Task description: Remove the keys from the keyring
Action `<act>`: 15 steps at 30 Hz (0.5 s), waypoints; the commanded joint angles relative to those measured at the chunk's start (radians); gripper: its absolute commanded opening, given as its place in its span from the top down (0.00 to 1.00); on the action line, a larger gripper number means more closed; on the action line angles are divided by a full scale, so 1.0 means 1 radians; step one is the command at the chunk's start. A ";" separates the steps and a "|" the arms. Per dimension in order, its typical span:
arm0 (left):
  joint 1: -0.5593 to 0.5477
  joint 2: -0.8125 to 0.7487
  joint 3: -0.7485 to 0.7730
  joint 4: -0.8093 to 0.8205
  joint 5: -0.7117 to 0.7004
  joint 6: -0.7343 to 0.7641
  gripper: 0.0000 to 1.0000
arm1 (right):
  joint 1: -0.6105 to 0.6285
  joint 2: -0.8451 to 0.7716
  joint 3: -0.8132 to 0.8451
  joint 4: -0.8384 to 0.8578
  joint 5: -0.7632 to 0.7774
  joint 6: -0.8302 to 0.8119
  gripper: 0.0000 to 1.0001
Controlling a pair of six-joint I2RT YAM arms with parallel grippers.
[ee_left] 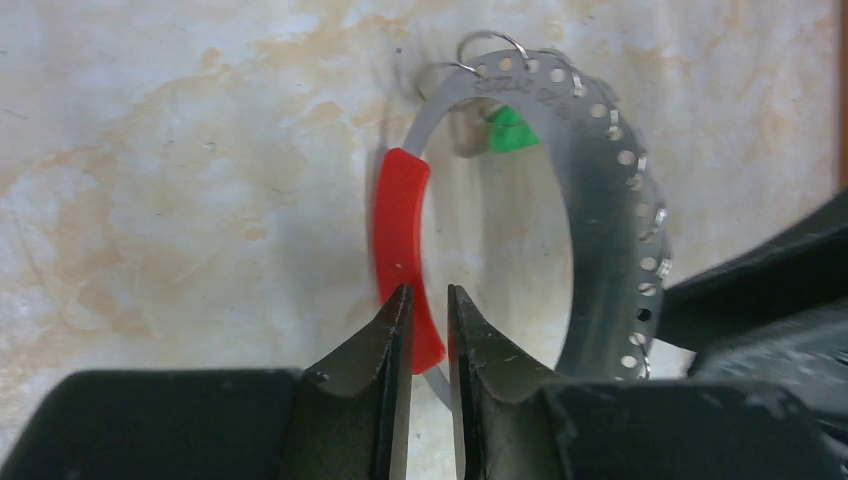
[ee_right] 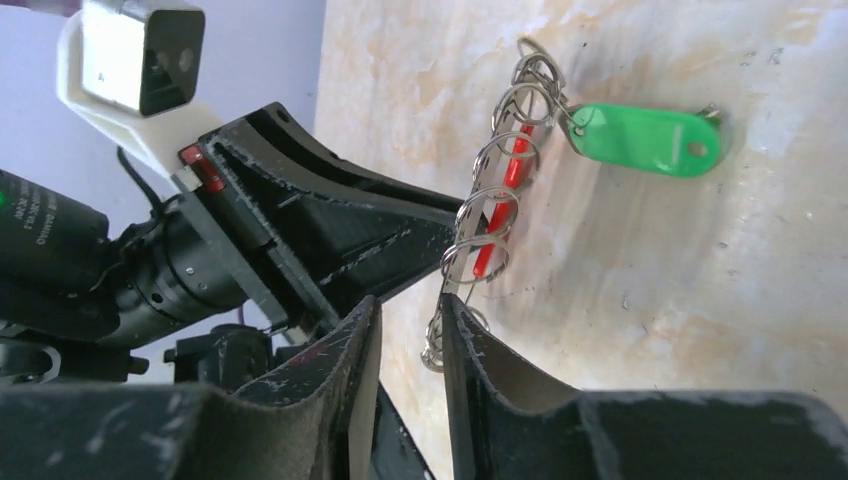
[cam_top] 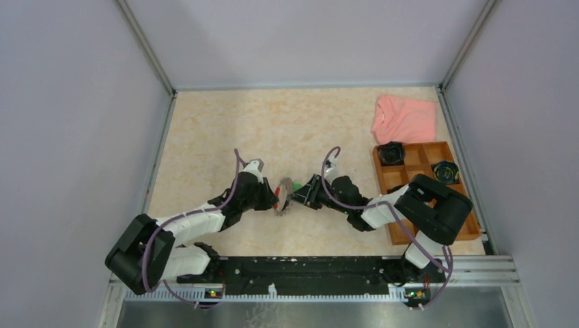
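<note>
The keyring (ee_left: 600, 170) stands on edge mid-tabletop, nearer the near edge, its green tag (ee_right: 645, 138) lying flat. The left gripper (ee_left: 428, 290) pinches its red sleeve (ee_left: 400, 240) in narrow jaws; the right gripper (ee_right: 410, 300) is closing on the opposite arc.

The keyring (ee_left: 605, 190) is seen as grey metal dotted with holes, its sleeve (ee_left: 400, 230) red. The key tag is bright green. The desk (cam_top: 225, 130) is marbled beige.

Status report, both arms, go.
Left end effector shut on keyring at red sleeve. Right end effector closing on opposite edge. Green tag not yet off. Nothing in the way.
</note>
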 commanded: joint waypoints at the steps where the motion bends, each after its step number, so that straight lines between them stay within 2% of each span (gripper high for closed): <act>1: -0.013 -0.053 0.003 -0.005 0.061 -0.023 0.76 | 0.006 0.075 0.037 0.146 -0.052 0.047 0.73; 11: -0.013 -0.080 0.008 -0.025 0.056 -0.007 0.75 | 0.005 0.165 0.058 0.125 -0.041 0.057 0.84; 15: -0.013 -0.136 0.034 -0.095 0.011 0.010 0.70 | 0.005 0.173 0.054 0.131 -0.033 0.057 0.96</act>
